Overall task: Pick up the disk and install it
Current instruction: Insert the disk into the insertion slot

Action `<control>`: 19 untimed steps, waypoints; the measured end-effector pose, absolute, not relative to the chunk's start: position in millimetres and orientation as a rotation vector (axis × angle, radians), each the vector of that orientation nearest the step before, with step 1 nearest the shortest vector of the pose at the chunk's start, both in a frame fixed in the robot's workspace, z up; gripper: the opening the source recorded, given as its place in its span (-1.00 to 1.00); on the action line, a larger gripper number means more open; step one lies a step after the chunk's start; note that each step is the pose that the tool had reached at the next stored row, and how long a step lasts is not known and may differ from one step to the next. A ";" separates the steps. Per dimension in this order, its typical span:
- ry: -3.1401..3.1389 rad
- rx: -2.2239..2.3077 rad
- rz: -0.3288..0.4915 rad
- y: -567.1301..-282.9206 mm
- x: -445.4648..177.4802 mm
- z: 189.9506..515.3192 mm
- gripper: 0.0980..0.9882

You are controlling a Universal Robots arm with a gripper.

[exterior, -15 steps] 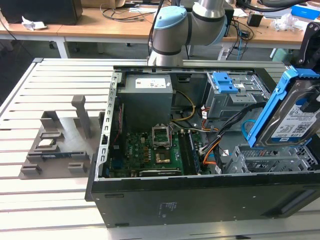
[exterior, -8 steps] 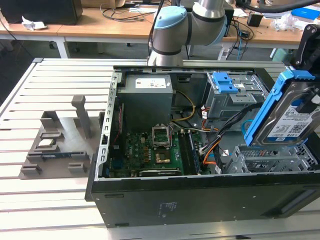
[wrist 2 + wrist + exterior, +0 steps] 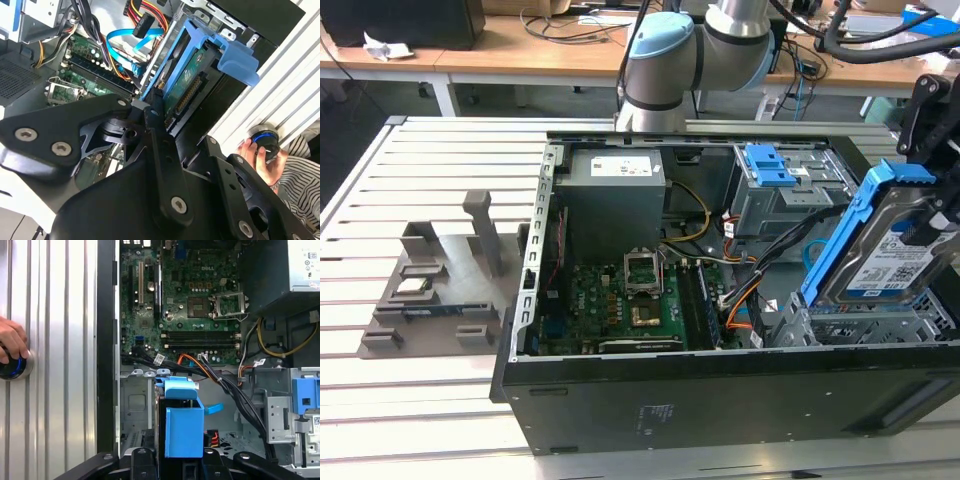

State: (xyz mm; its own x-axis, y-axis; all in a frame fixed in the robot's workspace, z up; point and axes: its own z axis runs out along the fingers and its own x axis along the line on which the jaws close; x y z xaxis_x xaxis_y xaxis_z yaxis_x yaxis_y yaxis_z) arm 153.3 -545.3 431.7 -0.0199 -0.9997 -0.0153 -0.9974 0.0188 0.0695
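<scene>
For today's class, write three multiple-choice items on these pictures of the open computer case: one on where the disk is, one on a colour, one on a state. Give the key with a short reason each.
1. Where is the disk?
A. Lying on the slatted table
B. Held tilted above the drive cage at the exterior view's right end of the case
C. On top of the power supply

2. What colour is the disk's carrier rail?
A. Blue
B. Red
C. Yellow

3. What is the state of the computer case?
A. Closed with its side panel on
B. Standing upright
C. Lying on its side, open, motherboard exposed

Key: 1 B, the disk leans over the cage, gripped by the hand. 2 A, both wrist views show blue plastic. 3 C, the motherboard is visible.
</scene>
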 end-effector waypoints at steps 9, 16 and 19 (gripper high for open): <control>-2.215 2.172 -0.094 -545.3 152.9 419.8 -0.43; -2.215 2.172 -0.094 -545.3 152.9 408.3 -0.43; -2.215 2.172 -0.094 -545.3 152.9 401.8 -0.43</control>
